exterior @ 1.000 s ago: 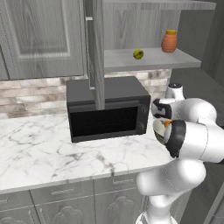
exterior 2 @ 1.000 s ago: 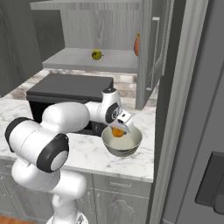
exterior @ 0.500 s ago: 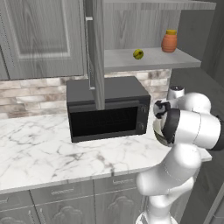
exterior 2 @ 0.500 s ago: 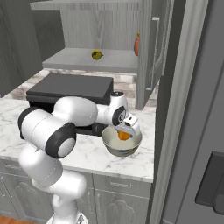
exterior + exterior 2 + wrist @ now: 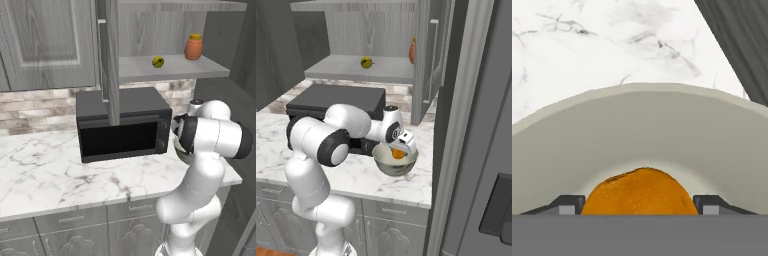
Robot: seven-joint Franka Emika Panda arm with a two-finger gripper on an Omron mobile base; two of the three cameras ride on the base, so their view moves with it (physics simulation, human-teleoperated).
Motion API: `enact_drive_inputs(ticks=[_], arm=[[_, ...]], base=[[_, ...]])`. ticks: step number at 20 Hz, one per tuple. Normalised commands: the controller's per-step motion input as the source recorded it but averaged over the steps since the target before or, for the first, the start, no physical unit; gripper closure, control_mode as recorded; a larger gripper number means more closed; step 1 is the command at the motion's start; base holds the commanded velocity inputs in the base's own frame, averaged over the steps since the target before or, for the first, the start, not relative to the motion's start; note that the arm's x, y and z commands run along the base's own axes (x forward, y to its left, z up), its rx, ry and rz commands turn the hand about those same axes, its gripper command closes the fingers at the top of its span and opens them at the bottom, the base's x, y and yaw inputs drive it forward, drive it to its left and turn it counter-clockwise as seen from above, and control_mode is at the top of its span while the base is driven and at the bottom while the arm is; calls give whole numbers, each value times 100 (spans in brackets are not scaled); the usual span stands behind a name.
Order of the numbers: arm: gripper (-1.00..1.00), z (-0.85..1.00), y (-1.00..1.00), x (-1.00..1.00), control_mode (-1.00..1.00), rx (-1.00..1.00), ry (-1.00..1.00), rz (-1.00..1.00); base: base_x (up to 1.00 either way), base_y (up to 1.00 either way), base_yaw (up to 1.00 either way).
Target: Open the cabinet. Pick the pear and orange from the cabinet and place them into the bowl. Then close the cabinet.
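Note:
The cabinet stands open, its door swung out edge-on over the microwave, and its door hangs at the right of the shelf. The pear lies on the inner shelf; I see the pear from the other side too. My gripper reaches down into the bowl on the counter. In the hand view the orange fills the gap between the fingertips of my gripper, with the bowl's cream wall behind it. The orange sits low inside the bowl.
A terracotta jar with an orange lid stands on the shelf right of the pear. The black microwave sits on the marble counter just left of the bowl. A tall dark fridge closes off the right side.
The arm's elbow has swung toward the right and the hand has shifted slightly farther over the bowl, the orange still between the fingers. The pear and jar have stayed put.

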Motion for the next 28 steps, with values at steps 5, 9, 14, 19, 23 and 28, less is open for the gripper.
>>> enact_drive_inputs(ticks=[5,9,14,19,23,28], arm=[[-100,-8,0,5,-100,0,1,0],[-100,17,0,-10,-100,0,0,0],[-100,64,0,-19,-100,1,0,-4],[-100,84,1,-30,-100,1,0,-6],[-100,99,24,-42,-100,0,0,-1],[-100,100,58,-31,-100,-3,-1,0]], base=[[0,0,0],[0,0,0],[0,0,0],[0,0,0],[0,0,0],[0,0,0]])
